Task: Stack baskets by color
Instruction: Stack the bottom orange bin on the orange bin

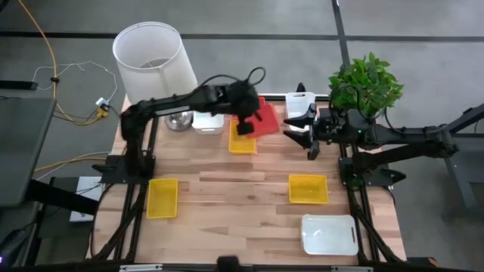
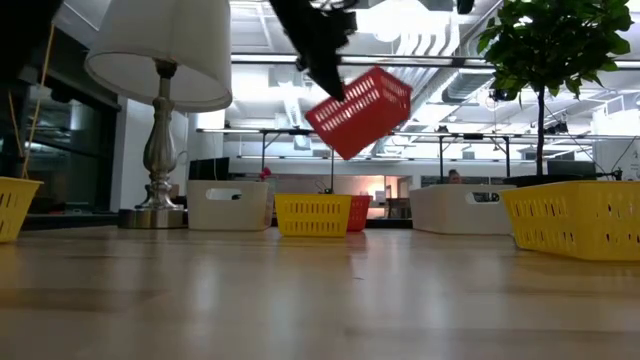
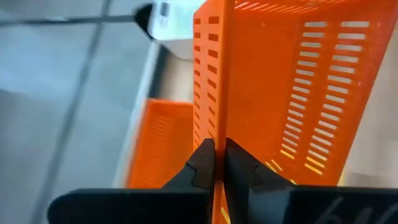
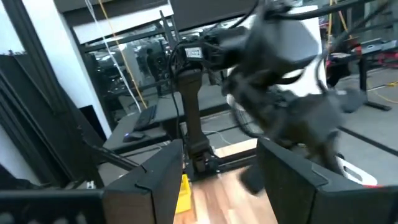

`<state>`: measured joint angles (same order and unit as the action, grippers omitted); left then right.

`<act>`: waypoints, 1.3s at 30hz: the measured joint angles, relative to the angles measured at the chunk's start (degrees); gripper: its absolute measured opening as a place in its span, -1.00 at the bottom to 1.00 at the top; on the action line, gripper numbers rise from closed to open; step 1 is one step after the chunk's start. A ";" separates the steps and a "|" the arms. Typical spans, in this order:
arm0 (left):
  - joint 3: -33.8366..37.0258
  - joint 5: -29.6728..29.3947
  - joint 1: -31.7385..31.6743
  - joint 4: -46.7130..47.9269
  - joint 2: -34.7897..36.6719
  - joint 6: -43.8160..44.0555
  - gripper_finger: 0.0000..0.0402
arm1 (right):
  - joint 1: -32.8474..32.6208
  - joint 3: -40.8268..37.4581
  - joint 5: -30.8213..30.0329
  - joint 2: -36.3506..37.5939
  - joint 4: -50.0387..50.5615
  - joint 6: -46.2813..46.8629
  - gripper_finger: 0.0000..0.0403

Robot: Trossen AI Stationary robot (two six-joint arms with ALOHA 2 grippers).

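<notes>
**Red basket lifted at the back of the table**

While you scan from the left, you meet the lamp shade at the back left corner and, near the front on that side, a yellow basket lying alone on the wooden table. A white basket sits beside the lamp's base at the back.

Moving toward the middle, you see the left gripper reaching across the back edge, its fingers pinched together on the wall of a red basket, which hangs tilted in the air above the table. Beneath it a second yellow basket rests on the wood, with another red basket just behind it.

Further right, the right gripper hovers near the back with its fingers apart and nothing between them, beside a white basket. A third yellow basket lies right of centre, another white basket sits at the front right, and the plant stands at the back right corner.
</notes>
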<state>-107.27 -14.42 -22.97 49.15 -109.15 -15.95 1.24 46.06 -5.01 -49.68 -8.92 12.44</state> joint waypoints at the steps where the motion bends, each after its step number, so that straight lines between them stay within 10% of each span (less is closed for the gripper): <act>1: -2.24 -1.16 -0.66 0.10 -1.87 -2.13 -1.00 | 0.00 0.00 -0.34 -0.14 0.02 -0.12 -0.04; 10: -14.66 -6.48 -5.02 4.26 -11.76 -18.43 -1.00 | 0.01 0.00 -1.04 -0.32 0.26 -0.70 -0.04; 39: -13.52 -3.79 -8.51 9.76 -15.38 -24.78 -0.89 | 0.00 0.00 -3.73 -0.34 1.57 -0.96 -0.04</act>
<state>-120.79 -18.22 -31.48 58.92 -124.53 -40.73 1.23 46.06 -8.73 -50.02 -7.35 11.49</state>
